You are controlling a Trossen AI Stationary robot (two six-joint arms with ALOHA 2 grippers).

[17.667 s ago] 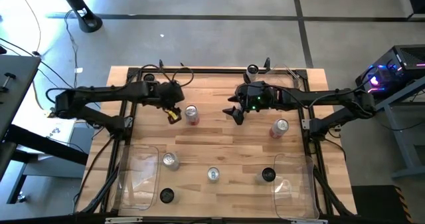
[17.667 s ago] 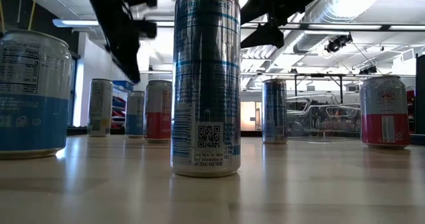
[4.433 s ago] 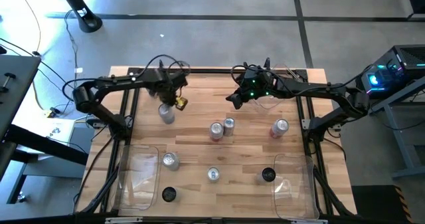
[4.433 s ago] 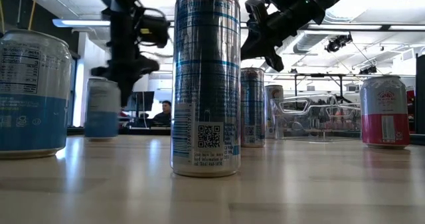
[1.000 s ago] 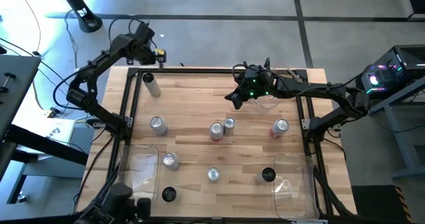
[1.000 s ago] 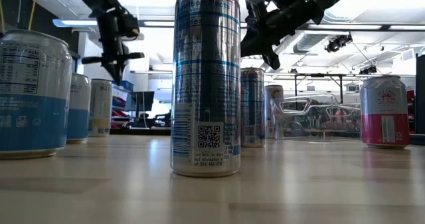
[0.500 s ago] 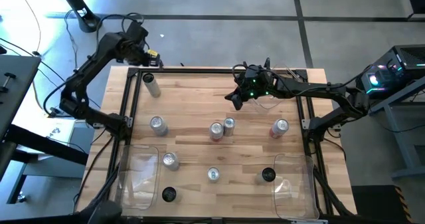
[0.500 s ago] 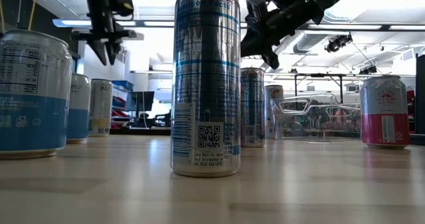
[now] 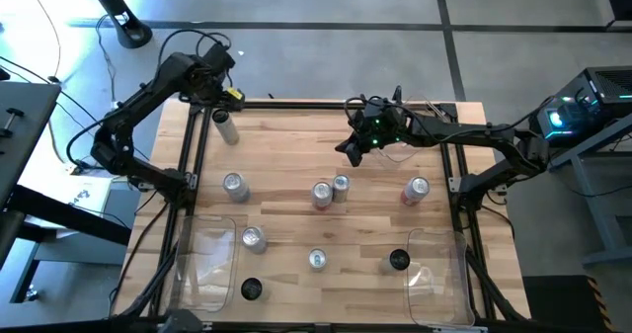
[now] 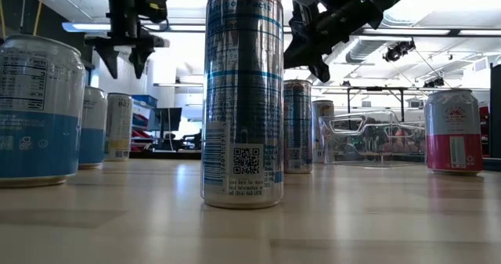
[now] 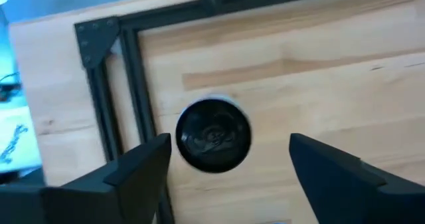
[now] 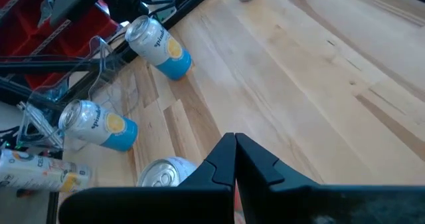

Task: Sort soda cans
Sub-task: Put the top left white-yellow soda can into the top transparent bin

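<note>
High view: the left gripper [image 9: 225, 93] hovers at the table's eleven o'clock corner, directly above a black-topped can [image 9: 225, 126]. The other soda cans stand scattered toward the centre and six o'clock edge. The right gripper [image 9: 348, 147] hangs near twelve o'clock.

Low view: the left fingers [image 10: 100, 60] show spread and empty, well above the table. A tall can [image 10: 243, 95] fills the foreground.

Left wrist view: that dark can top [image 11: 213, 135] sits between the parted fingers — not held.

Right wrist view: its fingers are pinched together on nothing.

The cans look thin-walled, smooth and probably slippery — likely best gripped mid-body, gently.
</note>
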